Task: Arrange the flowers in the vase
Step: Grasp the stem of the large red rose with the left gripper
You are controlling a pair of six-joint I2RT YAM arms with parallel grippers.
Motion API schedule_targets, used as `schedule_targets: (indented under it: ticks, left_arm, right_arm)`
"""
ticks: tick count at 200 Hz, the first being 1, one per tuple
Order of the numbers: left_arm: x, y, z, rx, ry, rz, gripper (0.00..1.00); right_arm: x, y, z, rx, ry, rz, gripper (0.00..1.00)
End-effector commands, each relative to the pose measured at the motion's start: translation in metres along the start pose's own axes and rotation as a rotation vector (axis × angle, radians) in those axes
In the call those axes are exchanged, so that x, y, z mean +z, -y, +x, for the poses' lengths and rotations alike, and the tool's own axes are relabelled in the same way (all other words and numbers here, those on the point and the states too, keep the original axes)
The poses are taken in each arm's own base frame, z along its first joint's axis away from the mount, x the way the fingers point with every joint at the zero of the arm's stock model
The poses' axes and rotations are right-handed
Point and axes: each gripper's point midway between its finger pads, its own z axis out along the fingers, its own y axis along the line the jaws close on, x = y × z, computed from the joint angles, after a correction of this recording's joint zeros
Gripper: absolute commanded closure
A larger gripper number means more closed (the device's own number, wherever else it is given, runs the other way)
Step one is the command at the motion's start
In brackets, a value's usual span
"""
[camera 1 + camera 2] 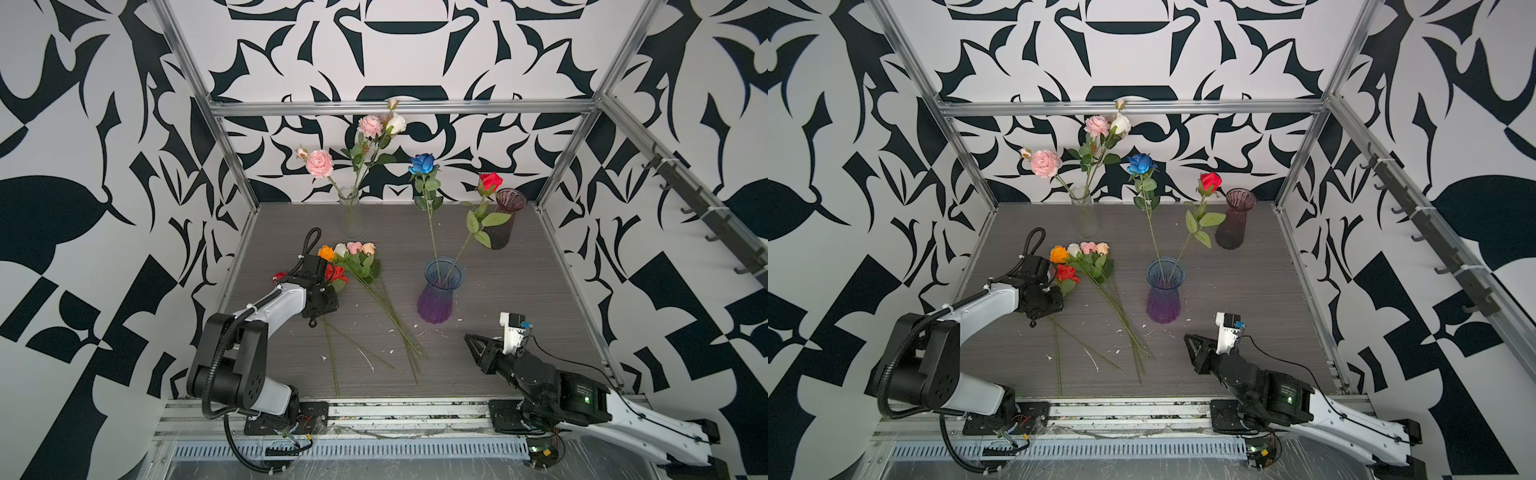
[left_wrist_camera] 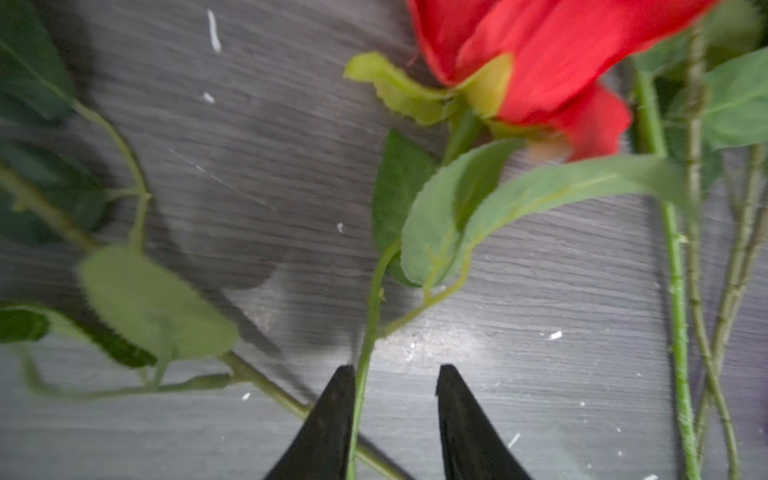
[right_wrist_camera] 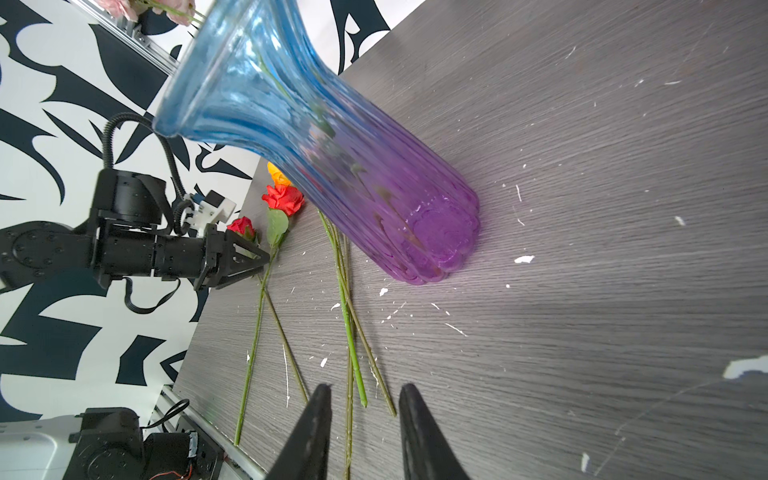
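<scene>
You are partway through. On the table (image 1: 519, 291), the blue-and-purple vase (image 1: 440, 291) holds a blue rose (image 1: 422, 163) and a tall red rose (image 1: 490, 180). The clear vase (image 1: 352, 216) at the back holds pink and white blooms (image 1: 320, 163), and the dark vase (image 1: 505, 224) shows nothing in it. A bunch of flowers (image 1: 353, 255) lies loose on the table, so roughly half is left. Your left gripper (image 2: 395, 370) has its fingers apart around the stem (image 2: 365, 353) of a loose red rose (image 2: 540, 62), not yet pinching it. Your right gripper (image 3: 365, 388) hovers near the blue-and-purple vase with its fingers apart and nothing in them.

Grey wood-grain table (image 1: 519, 291) w/ white flecks (image 3: 523, 259); b&w patterned walls (image 1: 83, 124); alu frame (image 1: 399, 109).
</scene>
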Motion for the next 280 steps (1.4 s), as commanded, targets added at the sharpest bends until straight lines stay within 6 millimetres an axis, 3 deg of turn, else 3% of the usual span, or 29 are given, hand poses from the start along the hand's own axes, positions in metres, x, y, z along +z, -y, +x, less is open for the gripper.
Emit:
schedule_targets:
  ticks: [1,62,94,199,263,280]
  left_arm:
    - [-0.001,0.006,-0.005,-0.007,-0.013,0.04,0.63]
    - [0.002,0.014,-0.005,0.006,-0.035,0.079,0.64]
    - [0.008,0.02,-0.004,0.015,-0.072,0.101,0.73]
    - [0.01,0.016,-0.003,0.004,-0.08,0.077,0.76]
    - [0.016,0.021,-0.001,0.018,-0.111,0.097,0.81]
    - [0.016,0.022,-0.001,0.023,-0.114,0.106,0.86]
  right_arm:
    - [-0.001,0.001,-0.006,0.006,0.03,0.006,0.68]
    - [-0.001,0.001,-0.005,0.005,0.029,0.008,0.68]
    - [0.0,0.001,-0.005,0.006,0.029,0.009,0.68]
    - [0.0,0.001,-0.005,0.004,0.027,0.013,0.68]
    - [0.0,0.001,-0.005,0.003,0.027,0.013,0.68]
    - [0.0,0.001,-0.005,0.005,0.028,0.013,0.68]
